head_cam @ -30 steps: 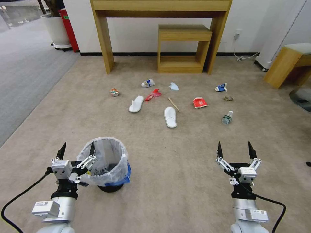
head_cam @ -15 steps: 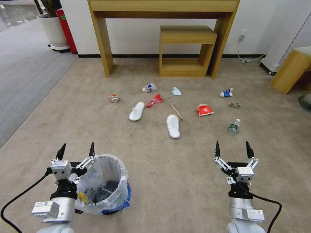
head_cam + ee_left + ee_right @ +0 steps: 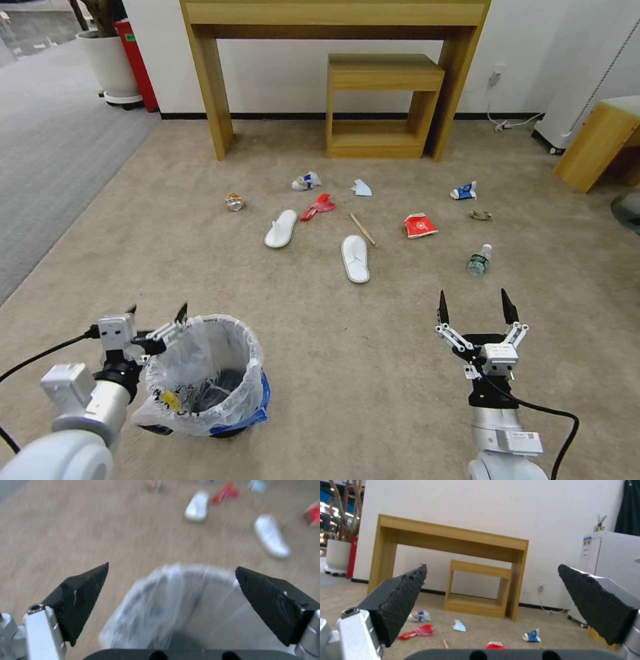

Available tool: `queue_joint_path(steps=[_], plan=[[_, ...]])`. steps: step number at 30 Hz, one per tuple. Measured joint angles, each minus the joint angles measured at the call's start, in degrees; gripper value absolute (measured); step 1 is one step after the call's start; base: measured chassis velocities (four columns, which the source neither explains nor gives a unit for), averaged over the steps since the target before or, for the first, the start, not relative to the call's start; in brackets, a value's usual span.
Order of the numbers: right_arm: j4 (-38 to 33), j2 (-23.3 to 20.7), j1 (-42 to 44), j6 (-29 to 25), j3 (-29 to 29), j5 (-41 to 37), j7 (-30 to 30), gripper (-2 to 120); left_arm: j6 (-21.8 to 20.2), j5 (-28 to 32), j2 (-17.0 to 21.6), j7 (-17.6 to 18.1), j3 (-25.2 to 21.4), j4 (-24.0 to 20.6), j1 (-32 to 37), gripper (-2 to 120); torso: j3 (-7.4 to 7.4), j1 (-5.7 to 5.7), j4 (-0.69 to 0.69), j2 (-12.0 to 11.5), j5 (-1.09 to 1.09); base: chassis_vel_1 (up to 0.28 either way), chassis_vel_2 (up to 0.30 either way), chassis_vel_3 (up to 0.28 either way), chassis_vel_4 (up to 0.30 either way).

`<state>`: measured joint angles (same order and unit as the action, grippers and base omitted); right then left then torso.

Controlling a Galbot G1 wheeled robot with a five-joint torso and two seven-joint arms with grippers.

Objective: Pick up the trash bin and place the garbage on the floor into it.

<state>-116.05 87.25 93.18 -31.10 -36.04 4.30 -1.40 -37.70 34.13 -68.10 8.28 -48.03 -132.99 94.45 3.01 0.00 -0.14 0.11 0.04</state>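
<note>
fingers spread on left gripper (image 3: 156, 312) by trash bin (image 3: 203, 377); right gripper (image 3: 473, 308) spread.

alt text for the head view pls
The left gripper, open, reaches the rim of the bag-lined trash bin on tan carpet; the right gripper hangs open. Slippers, cups and a bottle lie ahead.

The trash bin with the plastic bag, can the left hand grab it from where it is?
Probably yes. The left hand is open right at the rim of the trash bin, one finger on each side of the bagged edge, and nothing stands between them.
</note>
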Motion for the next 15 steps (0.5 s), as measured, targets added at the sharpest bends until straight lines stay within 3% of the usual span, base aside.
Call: queue_joint_path(steps=[3, 6, 15], plan=[[0.2, -0.2, 0.0, -0.2, 0.0, 0.1, 0.0, 100, -2.0, 0.1, 1.2, 1.2, 0.6, 1.9, -0.8, 100, 0.00, 0.00, 0.00, 0.0, -0.01, 0.000, 0.000, 0.000, 0.000], [0.3, -0.6, -0.1, -0.3, 0.0, 0.1, 0.0, 100, -3.2, -1.5, 2.8, 1.9, 1.3, 6.6, -2.1, 100, 0.00, 0.00, 0.00, 0.0, -0.02, 0.000, 0.000, 0.000, 0.000], [0.8, -0.7, -0.4, -0.3, 0.6, 0.4, 0.0, 100, -3.7, -2.1, 3.8, 2.3, 2.1, 11.0, -2.7, 100, 0.01, 0.00, 0.00, 0.0, -0.01, 0.000, 0.000, 0.000, 0.000]])
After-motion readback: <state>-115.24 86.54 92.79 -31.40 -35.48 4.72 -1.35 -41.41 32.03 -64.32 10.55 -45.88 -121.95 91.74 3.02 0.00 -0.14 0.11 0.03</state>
